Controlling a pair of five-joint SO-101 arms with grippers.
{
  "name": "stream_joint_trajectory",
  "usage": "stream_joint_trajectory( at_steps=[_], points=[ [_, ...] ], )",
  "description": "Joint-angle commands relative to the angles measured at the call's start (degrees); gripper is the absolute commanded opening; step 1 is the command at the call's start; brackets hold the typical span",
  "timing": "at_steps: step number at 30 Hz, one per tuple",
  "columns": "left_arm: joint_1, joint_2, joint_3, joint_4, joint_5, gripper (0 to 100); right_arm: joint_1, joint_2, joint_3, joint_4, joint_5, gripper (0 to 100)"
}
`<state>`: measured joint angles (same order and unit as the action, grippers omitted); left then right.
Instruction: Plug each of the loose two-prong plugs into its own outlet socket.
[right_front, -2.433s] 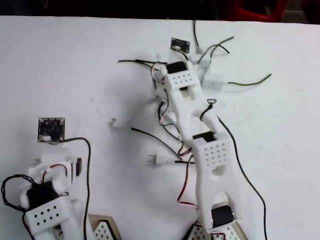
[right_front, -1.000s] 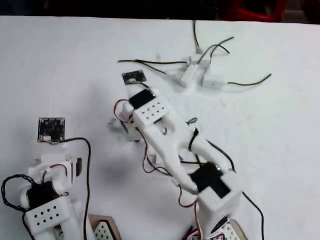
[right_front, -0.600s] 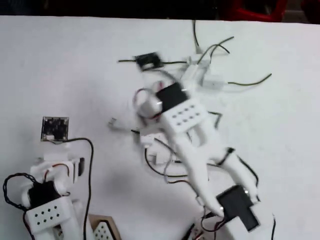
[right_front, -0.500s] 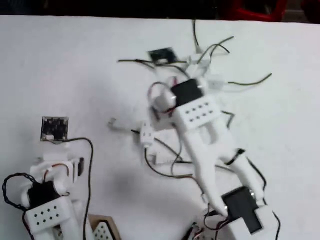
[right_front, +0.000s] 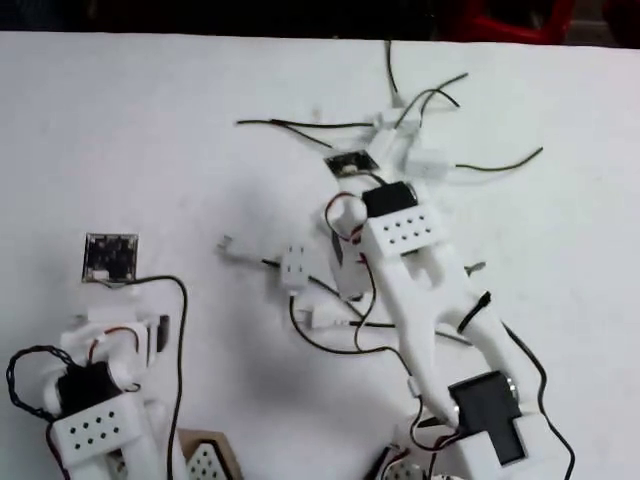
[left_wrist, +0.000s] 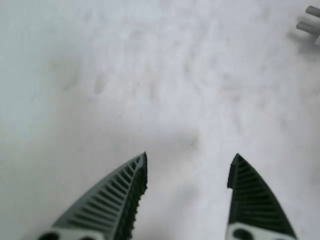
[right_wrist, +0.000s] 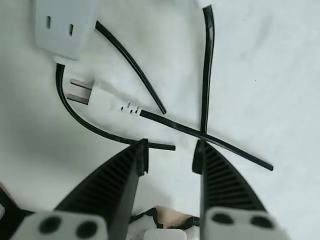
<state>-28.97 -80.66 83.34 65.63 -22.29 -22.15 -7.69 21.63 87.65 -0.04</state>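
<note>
The right gripper (right_wrist: 170, 150) has swung away from the socket block (right_wrist: 65, 27), fingers (right_wrist: 117, 182) apart and empty, apparently having dropped it just beside the loose plug (right_wrist: 95, 97), which is not yet plugged in; the left gripper (left_wrist: 190, 157) idles, fingers apart.

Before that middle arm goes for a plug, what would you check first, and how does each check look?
1. Right tool open and gripping nothing: ok.
2. Loose plug lying unplugged ahead of it: ok.
3. Outlet socket slots free: ok, both slots look empty.
4. Path clear of black cords: not ok, cords cross just ahead of the tool's tips.
5. Plug's prongs straight: ok, both look straight.
6. Left tool out of the way: ok, it is open over bare table.
</note>
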Motion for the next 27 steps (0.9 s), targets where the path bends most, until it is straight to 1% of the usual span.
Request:
stream_joint_trajectory(
  at_steps=[1, 5, 11, 13, 18, 21, 23, 25, 27],
  points=[
    [0.66, -0.66, -0.35, -0.88, 0.70, 26, 1.19, -2.77, 2.29, -0.48, 0.26, 14.9],
    [0.66, -0.66, -0.35, -0.88, 0.70, 26, 4.79, -2.77, 5.71, -0.84, -2.11, 15.2],
    [0.66, -0.66, -0.35, -0.88, 0.70, 26, 10.07, -2.95, 6.24, -0.48, -2.11, 15.2],
    [0.66, -0.66, -0.35, -0.88, 0.70, 26, 10.51, -4.00, 6.51, -0.22, -2.02, 14.9],
    [0.66, -0.66, -0.35, -0.88, 0.53, 26, 9.36, -11.47, 9.76, 4.26, -1.93, 14.9],
    [0.66, -0.66, -0.35, -0.88, 0.53, 26, 9.45, -15.60, 15.30, 4.18, 1.49, 14.8],
    [0.66, -0.66, -0.35, -0.88, 0.53, 26, 9.80, -16.31, 19.60, 1.80, 3.78, 14.3],
    [0.66, -0.66, -0.35, -0.88, 0.53, 26, 10.77, -15.60, 22.95, -1.63, 5.54, 10.1],
    [0.66, -0.66, -0.35, -0.88, 0.53, 26, 12.35, -14.20, 24.62, -5.67, 7.74, 3.0]
  ],
)
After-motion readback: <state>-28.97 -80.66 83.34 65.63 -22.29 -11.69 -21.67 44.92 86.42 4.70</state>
